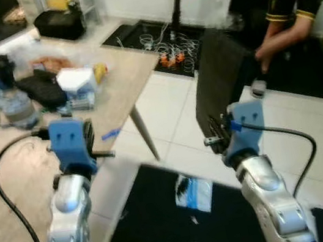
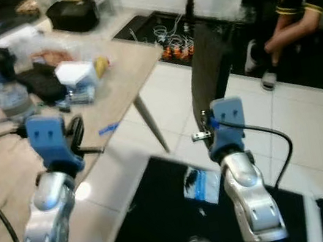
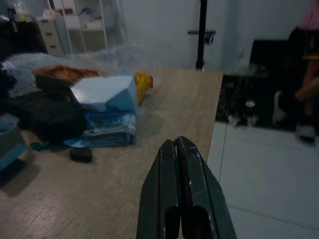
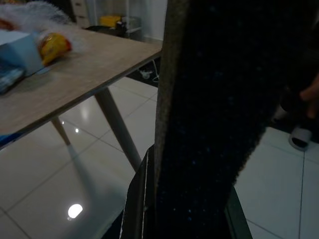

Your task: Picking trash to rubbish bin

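Dark sheet: a stiff, dark flat piece (image 1: 220, 80), taken to be the trash, is held upright over the white tiled floor (image 1: 312, 133), its lower edge clamped and its upper part rising free above the hand.
Right gripper: the right gripper (image 1: 216, 131) has its fingers closed on the bottom of the dark sheet; in the right wrist view the sheet (image 4: 224, 99) stands directly between them. The low grip is judged to keep the piece vertical and off the floor while it is carried.
Left gripper: the left gripper (image 3: 180, 194) is held above the near part of the bench, fingers pressed together with nothing between them; it is judged to be idle.
Rubbish bin: none can be made out, so the drop-off place cannot be told.
Blue wrapper: a small blue-and-white packet (image 1: 194, 192) lies on the black mat (image 1: 165, 219) near the robot, judged to be further trash.
Bench: the wooden bench (image 1: 118, 81) carries a clutter of a white-and-blue box (image 1: 77, 82), a yellow item (image 1: 100, 73) and dark bags; its corner and slanted leg (image 1: 144, 133) lie just left of the sheet.
Open room: bare tile lies ahead and to the right; a standing person (image 1: 291, 6) and a tangle of cables (image 1: 165, 49) bound the far side.
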Tool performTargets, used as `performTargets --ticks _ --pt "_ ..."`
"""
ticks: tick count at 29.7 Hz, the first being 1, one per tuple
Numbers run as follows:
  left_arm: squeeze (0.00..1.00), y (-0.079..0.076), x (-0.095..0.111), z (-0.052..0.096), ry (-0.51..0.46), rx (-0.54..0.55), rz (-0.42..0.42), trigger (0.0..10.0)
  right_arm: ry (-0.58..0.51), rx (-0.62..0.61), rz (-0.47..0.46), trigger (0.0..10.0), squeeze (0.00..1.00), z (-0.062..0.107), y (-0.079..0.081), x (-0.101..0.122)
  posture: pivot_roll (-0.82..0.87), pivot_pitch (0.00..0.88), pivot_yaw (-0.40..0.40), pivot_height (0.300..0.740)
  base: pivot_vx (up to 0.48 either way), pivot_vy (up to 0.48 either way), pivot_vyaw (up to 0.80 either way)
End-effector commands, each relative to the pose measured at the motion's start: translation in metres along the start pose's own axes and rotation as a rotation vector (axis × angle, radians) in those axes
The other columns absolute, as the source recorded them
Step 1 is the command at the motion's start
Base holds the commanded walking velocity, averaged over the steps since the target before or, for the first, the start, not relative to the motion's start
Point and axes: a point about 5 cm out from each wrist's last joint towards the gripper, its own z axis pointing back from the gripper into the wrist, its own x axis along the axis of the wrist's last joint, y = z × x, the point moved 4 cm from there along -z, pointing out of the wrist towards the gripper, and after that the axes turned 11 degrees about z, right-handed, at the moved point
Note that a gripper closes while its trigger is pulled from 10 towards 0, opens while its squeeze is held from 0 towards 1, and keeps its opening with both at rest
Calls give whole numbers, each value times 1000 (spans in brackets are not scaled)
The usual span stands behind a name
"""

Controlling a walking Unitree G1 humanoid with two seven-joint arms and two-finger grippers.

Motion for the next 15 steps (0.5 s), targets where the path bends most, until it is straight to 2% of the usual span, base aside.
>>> performTargets --ticks 1,15 --pt "0 -3 -2 -1 9 -16 -2 10000 -1 -15 10 10000 0 2 -5 -1 -12 33 -12 740 0 0 -644" --pt "0 -3 -1 -2 7 -12 3 10000 2 -18 7 10000 0 3 -6 -2 -15 40 -12 740 0 0 -654"
